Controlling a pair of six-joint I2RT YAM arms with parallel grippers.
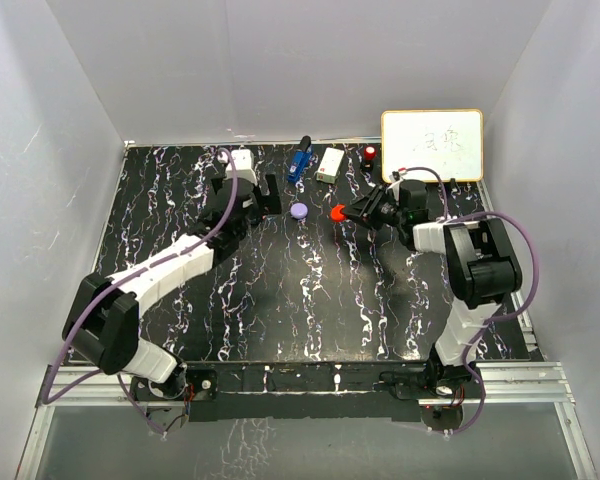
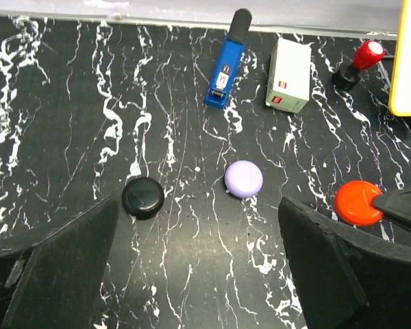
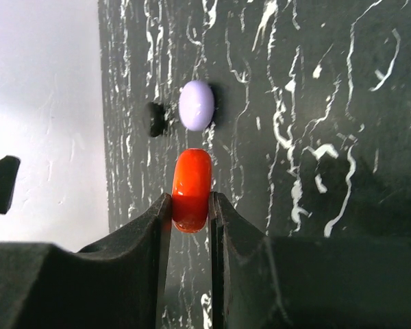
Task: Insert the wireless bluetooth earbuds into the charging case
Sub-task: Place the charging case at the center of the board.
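No tiny earbuds show in any view. My right gripper [image 3: 190,209] is shut on a round red puck [image 3: 192,185], pinching its two flat faces so it stands edge-on to the wrist camera. The puck also shows in the top view [image 1: 338,212] and the left wrist view [image 2: 357,202]. A lilac puck [image 3: 196,105] lies on the table just beyond it, and a black puck [image 3: 156,118] lies past that. My left gripper [image 2: 198,271] is open and empty, hovering near the black puck [image 2: 143,197] and the lilac puck [image 2: 244,179].
Along the back edge lie a blue stapler [image 2: 226,65], a white box [image 2: 288,83] and a red-topped stamp [image 2: 359,62]. A yellow-framed whiteboard [image 1: 432,145] leans at the back right. White walls enclose the black marbled table [image 1: 310,300].
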